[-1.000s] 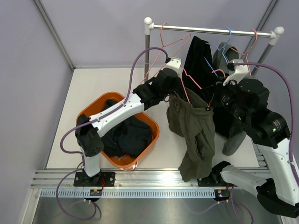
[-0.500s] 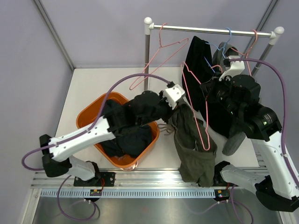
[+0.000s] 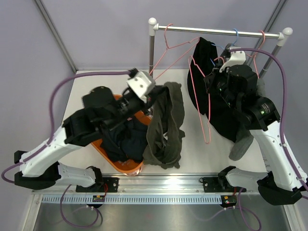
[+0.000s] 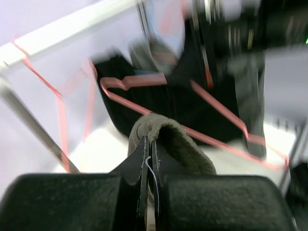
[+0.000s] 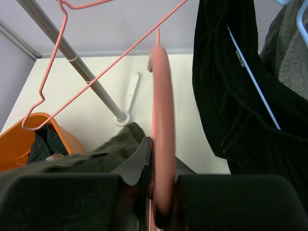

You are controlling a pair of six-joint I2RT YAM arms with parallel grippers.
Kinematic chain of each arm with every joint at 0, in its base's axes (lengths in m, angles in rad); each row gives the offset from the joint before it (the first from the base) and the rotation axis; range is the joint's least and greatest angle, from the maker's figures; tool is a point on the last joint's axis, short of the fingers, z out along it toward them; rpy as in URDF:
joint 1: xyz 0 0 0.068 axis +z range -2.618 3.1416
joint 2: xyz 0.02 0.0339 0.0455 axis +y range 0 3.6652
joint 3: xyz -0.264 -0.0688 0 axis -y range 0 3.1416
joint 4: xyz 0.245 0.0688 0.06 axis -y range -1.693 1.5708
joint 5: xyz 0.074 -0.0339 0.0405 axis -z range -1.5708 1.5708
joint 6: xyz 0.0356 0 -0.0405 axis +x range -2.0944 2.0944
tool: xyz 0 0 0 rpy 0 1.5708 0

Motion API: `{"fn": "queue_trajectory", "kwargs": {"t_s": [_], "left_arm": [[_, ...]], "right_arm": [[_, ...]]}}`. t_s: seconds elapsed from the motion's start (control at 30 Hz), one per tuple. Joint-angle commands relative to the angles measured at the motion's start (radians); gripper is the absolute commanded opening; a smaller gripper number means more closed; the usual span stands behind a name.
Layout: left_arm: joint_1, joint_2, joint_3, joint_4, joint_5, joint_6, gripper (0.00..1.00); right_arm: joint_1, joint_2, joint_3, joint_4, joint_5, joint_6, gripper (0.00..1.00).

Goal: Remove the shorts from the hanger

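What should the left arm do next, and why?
Probably swing the left gripper a little to its left, over the orange basket, ready to drop. Its jaws are shut on the olive shorts, which hang clear of the pink hanger held in the right gripper. The shorts drape mostly beside the basket's right rim, not above its opening.

the pink hanger (image 4: 139, 80) behind the olive shorts (image 4: 166, 139) is blurred.

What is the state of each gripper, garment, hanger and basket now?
left gripper: shut on olive shorts
olive shorts: off the hanger, dangling by the basket
right gripper: shut on pink hanger
pink hanger: empty
black shorts: hanging from the rail
basket: holds dark shorts
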Motion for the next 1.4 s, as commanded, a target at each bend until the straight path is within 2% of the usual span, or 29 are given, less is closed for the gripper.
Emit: {"fn": "queue_trajectory", "kwargs": {"t_s": [0.0,0.17,0.27,0.53,0.73,0.9,1.1,1.2,1.23,1.37], "left_arm": [[0.003,-0.090,0.175,0.252,-0.042,0.135,0.00],[0.002,-0.113,0.243,0.407,-0.078,0.271,0.00],[0.003,-0.128,0.255,0.430,-0.101,0.340,0.00],[0.003,-0.169,0.212,0.430,-0.138,0.339,0.00],[0.003,-0.206,0.079,0.432,-0.224,0.308,0.00],[0.003,-0.245,-0.132,0.458,-0.330,0.247,0.00],[0.031,-0.320,-0.372,0.383,-0.521,0.049,0.00],[0.092,-0.355,-0.427,0.160,-0.594,-0.161,0.00],[0.119,-0.369,-0.474,0.113,-0.604,-0.298,0.00],[0.185,-0.436,-0.600,-0.140,-0.632,-0.616,0.00]], "right_arm": [[0.009,-0.002,0.041,0.030,0.031,-0.009,0.00],[0.009,-0.009,0.044,0.022,0.033,-0.015,0.00],[0.009,-0.013,0.038,0.021,0.039,-0.021,0.00],[0.009,-0.012,0.035,0.027,0.033,-0.022,0.00],[0.009,-0.012,0.018,0.036,0.027,-0.019,0.00],[0.009,-0.015,0.011,0.041,0.019,-0.018,0.00],[0.009,-0.018,0.009,0.044,-0.004,-0.027,0.00],[0.009,-0.007,0.023,0.039,-0.015,-0.036,0.00],[0.009,-0.004,0.026,0.038,-0.018,-0.039,0.00],[0.009,0.014,0.031,0.037,-0.021,-0.044,0.00]]}}
